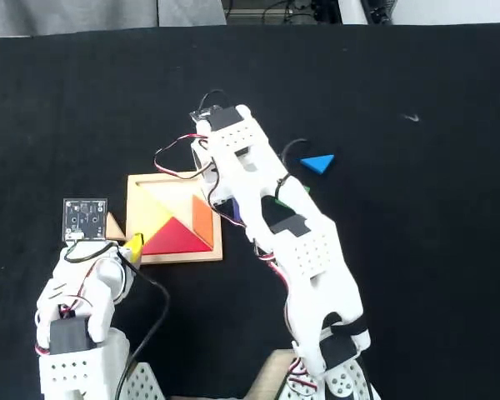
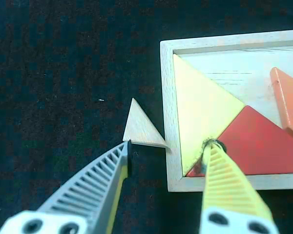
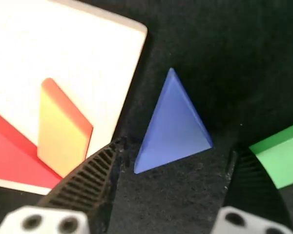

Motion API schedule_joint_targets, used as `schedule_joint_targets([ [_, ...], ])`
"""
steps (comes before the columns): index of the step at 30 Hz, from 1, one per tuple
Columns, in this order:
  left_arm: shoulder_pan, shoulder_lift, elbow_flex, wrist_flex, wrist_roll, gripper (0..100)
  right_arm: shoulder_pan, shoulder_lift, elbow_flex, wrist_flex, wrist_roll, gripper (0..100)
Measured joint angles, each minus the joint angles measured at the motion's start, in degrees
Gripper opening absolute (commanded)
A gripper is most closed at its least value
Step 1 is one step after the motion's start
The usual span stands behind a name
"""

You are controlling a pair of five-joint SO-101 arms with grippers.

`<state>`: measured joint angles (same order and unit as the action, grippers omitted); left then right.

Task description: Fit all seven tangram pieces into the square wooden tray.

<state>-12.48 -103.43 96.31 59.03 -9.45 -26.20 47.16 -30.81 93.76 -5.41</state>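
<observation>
- A black cloth (image 1: 433,250) covers the table.
- The wooden tray (image 2: 167,97) holds a yellow triangle (image 2: 200,117), a red triangle (image 2: 263,141) and an orange piece (image 2: 288,102).
- The left gripper (image 2: 168,146), fingers spread, spans the tray's corner and a plain wooden triangle (image 2: 139,129) just outside the rim.
- The right gripper (image 3: 177,147), fingers spread, straddles a dark blue triangle (image 3: 173,124) beside the tray, with a green piece (image 3: 281,153) near.
- A light blue triangle (image 1: 318,162) lies well apart.

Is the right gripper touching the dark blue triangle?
Apart. The right wrist view shows dark cloth between the dark blue triangle and each finger of the open right gripper.
</observation>
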Motion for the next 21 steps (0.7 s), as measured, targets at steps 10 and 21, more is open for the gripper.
schedule_joint_targets([
  [10,0.0,0.0,0.0,0.0,0.0,24,1.1,4.9,-4.7,0.2,0.0,25.3],
  [21,0.0,0.0,0.0,0.0,0.0,24,1.4,5.2,-6.6,0.3,0.0,16.4],
])
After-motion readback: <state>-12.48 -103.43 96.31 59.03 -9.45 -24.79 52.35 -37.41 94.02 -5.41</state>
